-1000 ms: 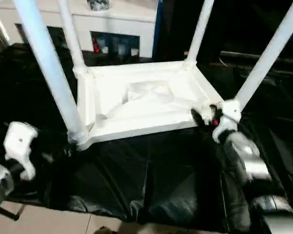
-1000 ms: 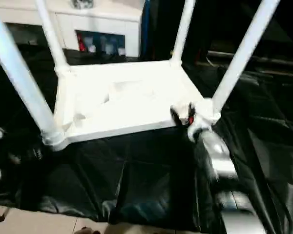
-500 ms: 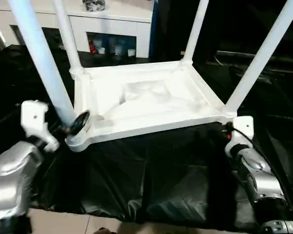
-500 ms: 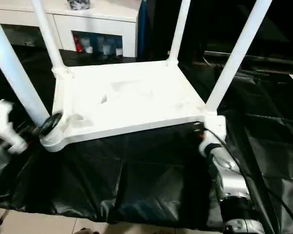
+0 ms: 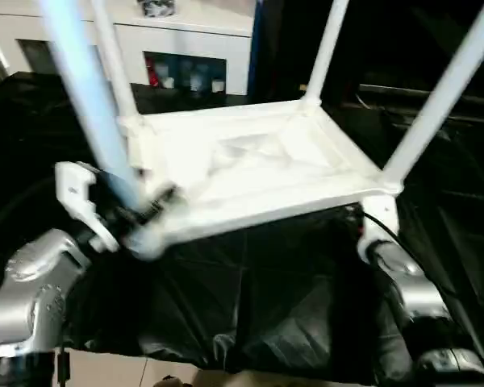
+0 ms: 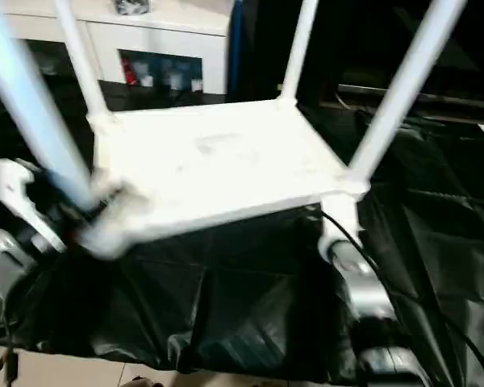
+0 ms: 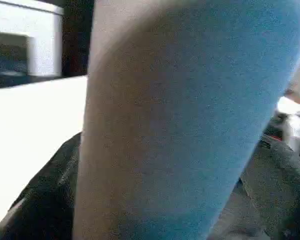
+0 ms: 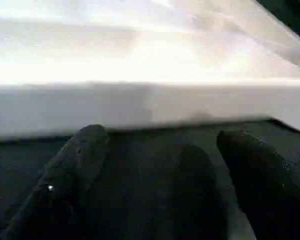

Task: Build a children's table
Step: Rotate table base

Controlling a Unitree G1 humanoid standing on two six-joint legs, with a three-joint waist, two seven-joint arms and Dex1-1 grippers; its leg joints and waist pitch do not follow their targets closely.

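Note:
The children's table lies upside down on the black-covered work table, its white tabletop (image 5: pixel 250 169) facing up with the four legs standing out of the corner sockets. My left gripper (image 5: pixel 141 214) is at the near-left corner, open, with the near-left leg (image 5: pixel 85 97) between its fingers. That leg (image 7: pixel 180 120) rises very close in the left wrist view. My right gripper (image 6: pixel 327 226) sits just under the near-right corner, below the near-right leg (image 5: pixel 444 97). Its two black fingers (image 8: pixel 85 165) stand apart, open, before the tabletop's edge (image 8: pixel 140 105), holding nothing.
The black cover (image 5: pixel 250 290) hangs in folds over the work table's front edge, with pale floor (image 5: pixel 105 367) below. A white cabinet (image 5: pixel 185 32) with open shelves stands behind, and a blue upright (image 5: pixel 256 48) beside it.
My left gripper has come in from the left to the near-left leg's base. That corner has shifted right and the leg with it. My right gripper has dropped from the rim to under the near-right corner.

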